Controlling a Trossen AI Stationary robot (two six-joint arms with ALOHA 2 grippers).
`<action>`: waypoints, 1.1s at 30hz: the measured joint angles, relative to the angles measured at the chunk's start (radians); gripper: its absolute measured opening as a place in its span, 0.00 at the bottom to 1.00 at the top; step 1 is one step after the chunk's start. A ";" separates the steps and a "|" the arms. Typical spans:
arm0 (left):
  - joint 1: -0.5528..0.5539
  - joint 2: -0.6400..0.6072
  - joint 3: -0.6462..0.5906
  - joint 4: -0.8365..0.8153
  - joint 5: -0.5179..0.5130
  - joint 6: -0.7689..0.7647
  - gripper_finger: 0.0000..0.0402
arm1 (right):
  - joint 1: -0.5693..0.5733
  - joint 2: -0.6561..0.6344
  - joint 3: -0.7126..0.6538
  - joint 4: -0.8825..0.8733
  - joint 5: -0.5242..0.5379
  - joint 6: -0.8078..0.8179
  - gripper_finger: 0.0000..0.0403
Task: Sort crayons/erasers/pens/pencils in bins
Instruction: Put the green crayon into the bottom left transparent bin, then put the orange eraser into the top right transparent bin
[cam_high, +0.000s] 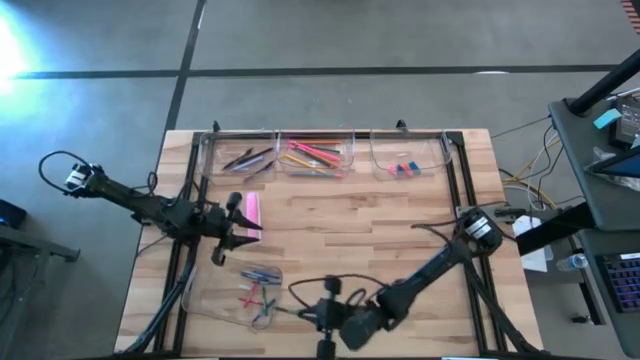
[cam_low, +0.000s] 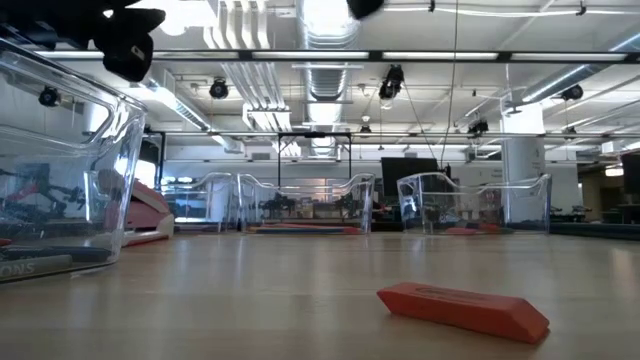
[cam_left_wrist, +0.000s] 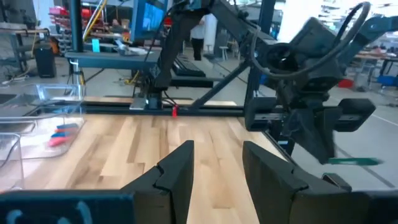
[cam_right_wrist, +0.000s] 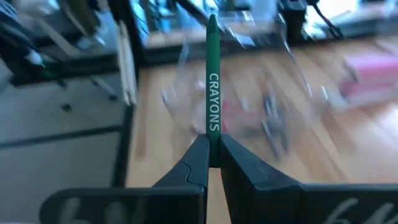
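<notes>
My right gripper (cam_high: 306, 313) is at the table's near edge, beside the near-left clear bin (cam_high: 205, 297), which holds several crayons (cam_high: 258, 296). It is shut on a green crayon (cam_right_wrist: 213, 81) marked CRAYONS. The crayon also shows in the left wrist view (cam_left_wrist: 351, 161). My left gripper (cam_left_wrist: 216, 171) is open and empty at the table's left (cam_high: 235, 228). A pink block (cam_high: 253, 210) lies beside it. A red eraser (cam_low: 465, 308) lies flat on the table in the low view. Three far bins hold pens (cam_high: 247, 158), pencils (cam_high: 312, 155) and erasers (cam_high: 404, 168). My right gripper pinches the green crayon by one end (cam_right_wrist: 213, 142) between its two fingertips. The crayon sticks straight out ahead, in line with the fingers. It is lifted clear of the table, about level, pointing toward the near-left bin.
Black rails (cam_high: 455, 180) run along the table's left and right sides. Bare wood (cam_high: 360, 225) lies between the far bins and the near bin. Cables and a cart (cam_high: 600, 150) stand off the table's right edge.
</notes>
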 joint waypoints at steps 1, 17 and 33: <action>0.000 -0.007 -0.001 0.000 0.000 0.000 0.31 | -0.017 0.000 0.004 0.037 -0.029 -0.039 0.04; 0.002 0.011 -0.001 0.027 -0.002 0.009 0.31 | -0.226 0.009 0.049 0.143 -0.288 -0.114 0.05; 0.002 0.074 -0.002 0.133 -0.002 0.044 0.31 | -0.207 -0.008 0.049 0.081 -0.294 -0.118 0.36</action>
